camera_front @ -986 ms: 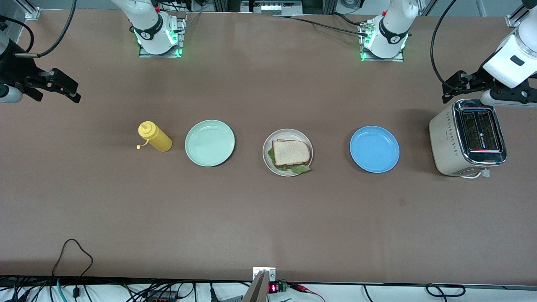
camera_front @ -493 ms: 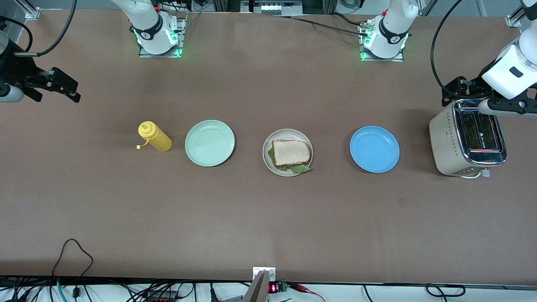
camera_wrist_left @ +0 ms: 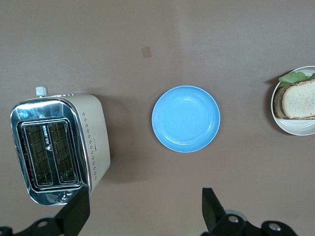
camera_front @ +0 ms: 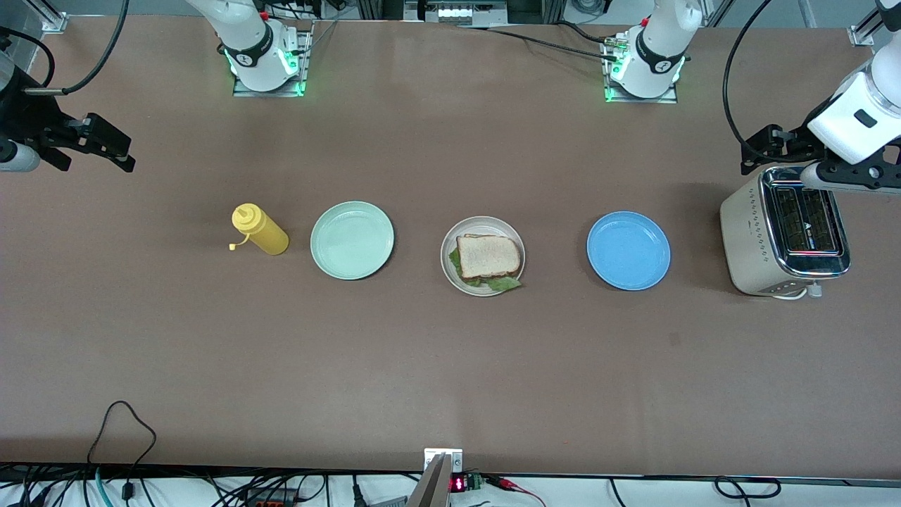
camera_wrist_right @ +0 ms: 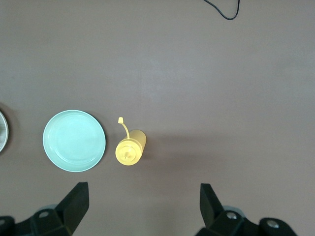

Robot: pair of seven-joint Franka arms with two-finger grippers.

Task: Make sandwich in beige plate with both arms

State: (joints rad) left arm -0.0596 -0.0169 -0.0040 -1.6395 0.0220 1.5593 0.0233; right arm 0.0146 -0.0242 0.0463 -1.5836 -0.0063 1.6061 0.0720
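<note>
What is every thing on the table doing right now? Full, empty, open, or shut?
Sandwich: put together, on the beige plate.
Mint-green plate: empty.
Blue plate: empty.
Toaster: upright, slots empty.
Mustard bottle: upright, cap off.
Left gripper: open, holding nothing.
Right gripper: open, holding nothing.

Light-brown bread with green lettuce is sitting as the sandwich (camera_front: pixel 488 258) on the beige plate (camera_front: pixel 450 243), flanked by a mint-green plate (camera_front: pixel 352 240), blue plate (camera_front: pixel 628 251) and yellow bottle (camera_front: pixel 260 229).
</note>
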